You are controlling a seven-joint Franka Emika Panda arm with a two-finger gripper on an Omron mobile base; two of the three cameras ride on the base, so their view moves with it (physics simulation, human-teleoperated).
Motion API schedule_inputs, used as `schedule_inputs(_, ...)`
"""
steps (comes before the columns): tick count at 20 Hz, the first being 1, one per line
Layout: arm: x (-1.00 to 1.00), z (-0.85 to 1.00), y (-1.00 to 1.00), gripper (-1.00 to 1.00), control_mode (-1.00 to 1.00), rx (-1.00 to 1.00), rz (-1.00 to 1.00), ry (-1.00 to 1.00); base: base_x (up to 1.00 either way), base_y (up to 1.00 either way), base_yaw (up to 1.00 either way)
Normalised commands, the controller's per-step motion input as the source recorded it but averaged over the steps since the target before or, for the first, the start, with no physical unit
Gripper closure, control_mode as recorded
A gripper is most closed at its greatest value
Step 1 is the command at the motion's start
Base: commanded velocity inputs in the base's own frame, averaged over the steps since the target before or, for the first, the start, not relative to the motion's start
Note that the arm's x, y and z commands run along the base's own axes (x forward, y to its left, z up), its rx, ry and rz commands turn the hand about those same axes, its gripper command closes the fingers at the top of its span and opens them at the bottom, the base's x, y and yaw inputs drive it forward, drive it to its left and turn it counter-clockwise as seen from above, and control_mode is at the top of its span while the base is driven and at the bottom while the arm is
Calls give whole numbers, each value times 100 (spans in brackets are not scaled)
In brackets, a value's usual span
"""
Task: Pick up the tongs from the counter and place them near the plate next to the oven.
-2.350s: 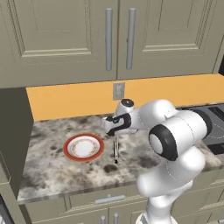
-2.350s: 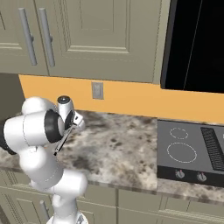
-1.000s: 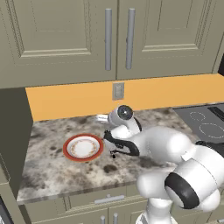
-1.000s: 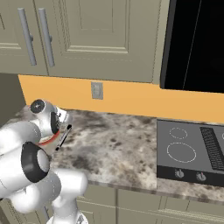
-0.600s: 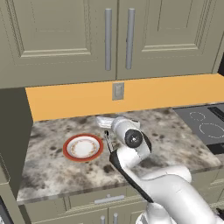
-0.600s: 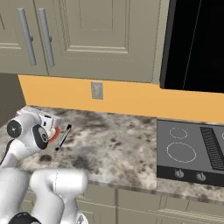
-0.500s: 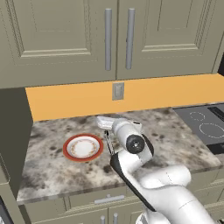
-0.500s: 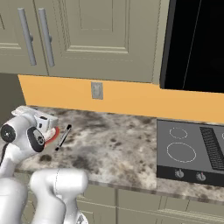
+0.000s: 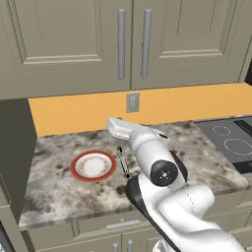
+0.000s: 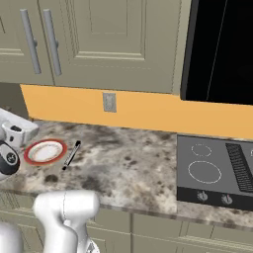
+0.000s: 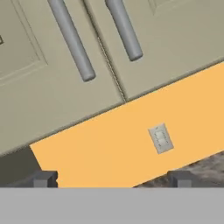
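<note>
The tongs (image 9: 122,162) lie flat on the speckled counter (image 9: 209,167), just right of the red-rimmed plate (image 9: 93,165) and apart from it. From the right base view the tongs (image 10: 71,154) point away from the plate (image 10: 45,151) toward the wall. The black oven cooktop (image 10: 212,165) sits far to the right. My gripper (image 11: 112,179) is open, its two fingertips (image 11: 43,178) wide apart with nothing between them, and faces the orange backsplash. The white hand (image 9: 119,128) hovers above the counter, near the wall.
A grey wall outlet (image 11: 161,138) sits on the orange backsplash below the upper cabinets with long metal handles (image 9: 121,44). A black appliance (image 10: 222,49) hangs above the cooktop. A dark side wall (image 9: 15,147) closes the counter's left end. My arm's bulk (image 9: 162,172) stands over the counter's front.
The tongs, earlier hanging from my shut gripper, now lie on the counter beside the plate. The gripper has let go, risen and turned toward the wall.
</note>
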Motion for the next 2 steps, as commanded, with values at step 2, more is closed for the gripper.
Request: schedule_inputs(2, -100, 100, 25, -100, -100, 3, -14, -21, 0, 0, 0)
